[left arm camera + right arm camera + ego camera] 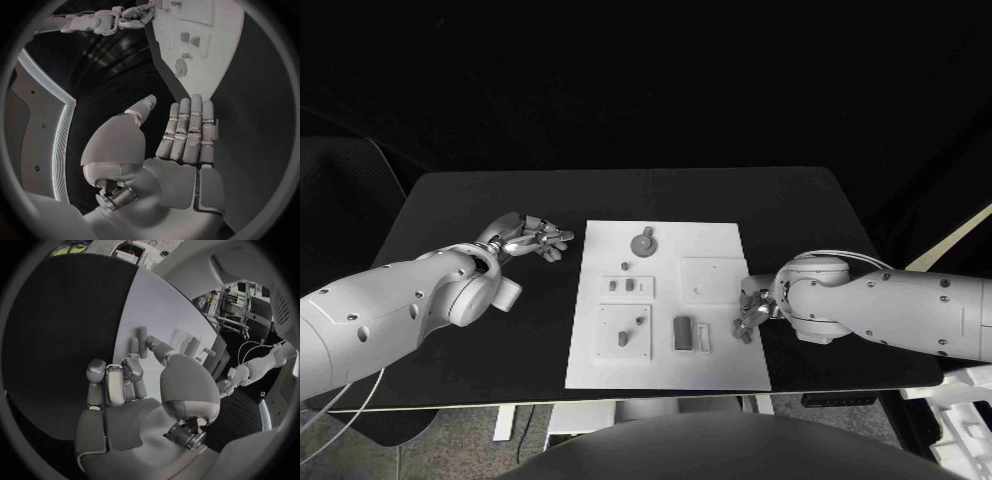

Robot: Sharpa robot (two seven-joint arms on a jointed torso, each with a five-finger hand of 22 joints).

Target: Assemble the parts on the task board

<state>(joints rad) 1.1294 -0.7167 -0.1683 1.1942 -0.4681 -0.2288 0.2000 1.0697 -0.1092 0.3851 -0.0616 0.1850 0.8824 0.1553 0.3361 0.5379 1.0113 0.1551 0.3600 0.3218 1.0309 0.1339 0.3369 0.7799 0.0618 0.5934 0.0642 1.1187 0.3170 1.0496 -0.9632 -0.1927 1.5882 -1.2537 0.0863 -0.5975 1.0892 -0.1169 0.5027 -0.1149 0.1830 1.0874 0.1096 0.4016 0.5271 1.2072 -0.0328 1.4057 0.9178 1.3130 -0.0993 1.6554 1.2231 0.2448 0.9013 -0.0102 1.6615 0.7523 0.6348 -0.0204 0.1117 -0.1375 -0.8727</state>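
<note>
The white task board (668,262) lies in the middle of the black table. On it are a round grey part (645,242), two small parts (630,287) and a dark block (682,333) beside a pale piece (705,336). My left hand (531,238) hovers over the table just left of the board's far corner, its fingers (187,130) straight and holding nothing. My right hand (754,312) is at the board's right edge, near side. Its fingers (119,382) bend down and its thumb (159,351) reaches toward the grey parts (136,340); they seem to hold a small grey part.
Two raised square plates sit on the board, one (711,278) at the right middle, one (625,333) at the near left with a small piece on it. Bare black table (473,200) surrounds the board. The left wrist view shows the board (212,30) and my right hand (134,14) far off.
</note>
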